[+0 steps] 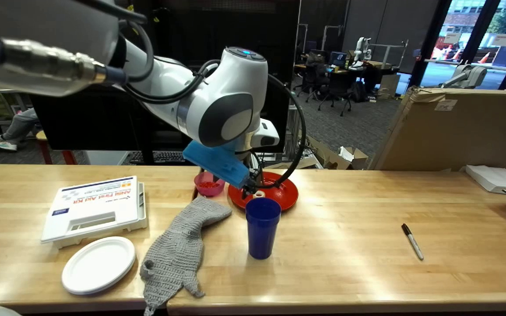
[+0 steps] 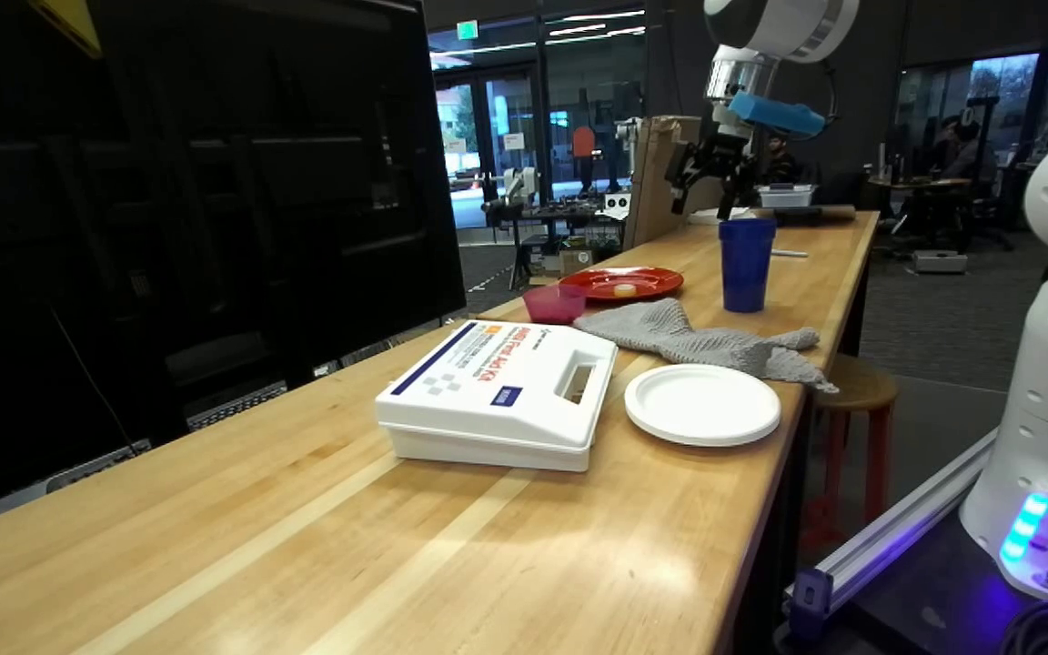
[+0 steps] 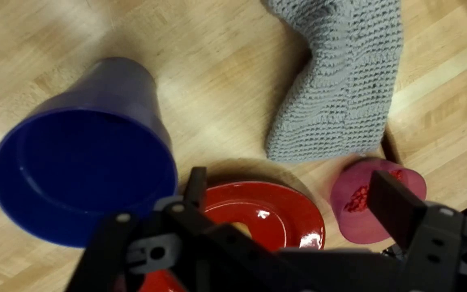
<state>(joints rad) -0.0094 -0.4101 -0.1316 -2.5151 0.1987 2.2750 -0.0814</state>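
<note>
Plainly, the hand (image 3: pixel 292 194) is empty — fingers (image 3: pixel 395 207) spread wide above the tabletop (image 1: pixel 345 237), near the blue cup (image 1: pixel 262 232) and red plate (image 1: pixel 289 197).
Nothing is gripped or lifted, so I judge the handling to be at an early point, with a grasp left to make. The cup stands upright near the plate; whether a finger touches its rim I can't tell — the cup's bottom inside is dark. A small pale piece (image 1: pixel 259 194) lies on the plate, mostly hidden in the wrist view by the hand, and the gray knitted cloth (image 3: pixel 339 93) is cut off there.
</note>
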